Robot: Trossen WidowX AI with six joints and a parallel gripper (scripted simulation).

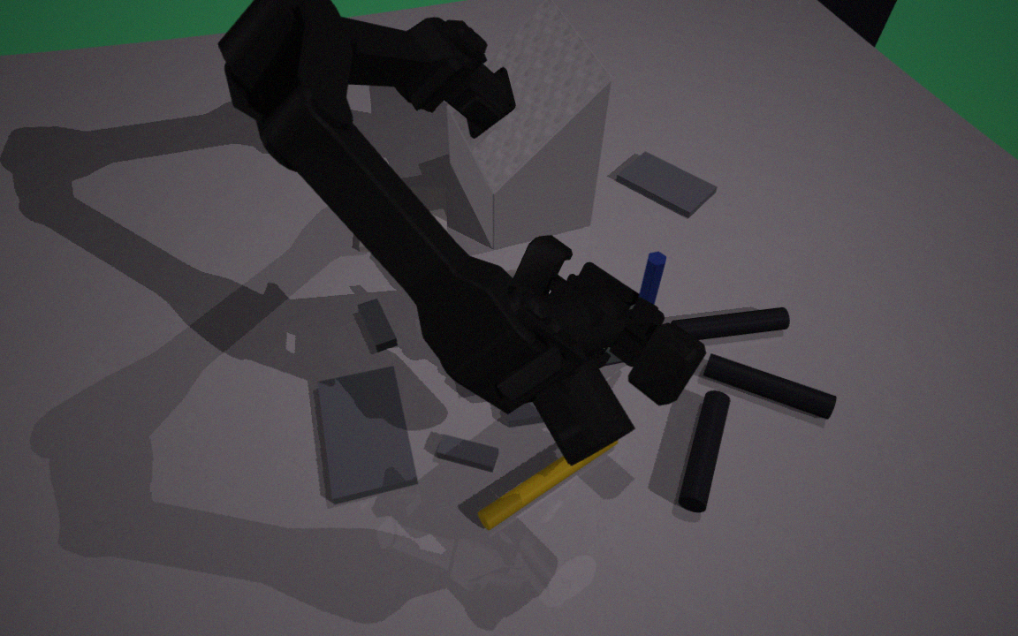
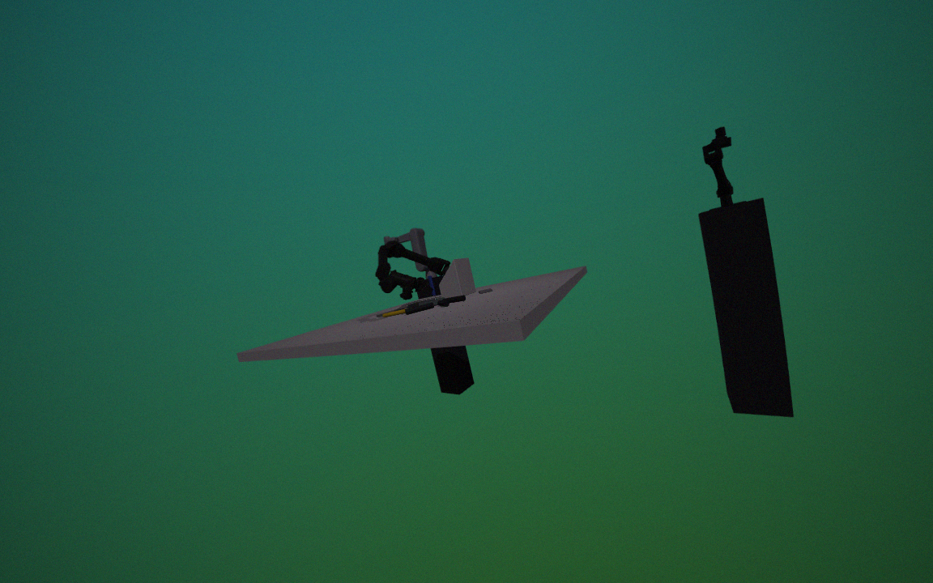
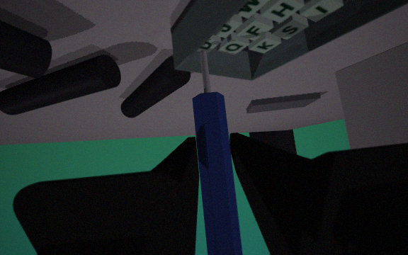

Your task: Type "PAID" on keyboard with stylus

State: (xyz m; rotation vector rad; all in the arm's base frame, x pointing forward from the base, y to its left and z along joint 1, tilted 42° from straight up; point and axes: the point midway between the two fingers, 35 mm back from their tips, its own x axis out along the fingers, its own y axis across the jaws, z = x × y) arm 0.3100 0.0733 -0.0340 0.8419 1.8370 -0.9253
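Observation:
My gripper (image 3: 212,142) (image 1: 625,371) is shut on the blue stylus (image 3: 218,198) (image 1: 653,276). Its two black fingers press on either side of the body, and the thin grey tip points out ahead in the wrist view. The grey-green keyboard (image 3: 222,67) lies beyond the tip, part of it out of that view. The tip ends at the near edge of the D key (image 3: 208,44), beside the Q key (image 3: 233,47); whether it touches cannot be told. The K key (image 3: 265,45) and S key (image 3: 290,30) also show. The arm hides most of the keyboard in the top view.
Three black cylinders (image 1: 734,322) (image 1: 770,386) (image 1: 704,450) lie right of the gripper. A yellow rod (image 1: 528,492) lies below it. A tall pale box (image 1: 548,170) stands behind. Grey blocks (image 1: 366,435) (image 1: 467,453) (image 1: 376,325) lie left, and a grey slab (image 1: 667,183) back right.

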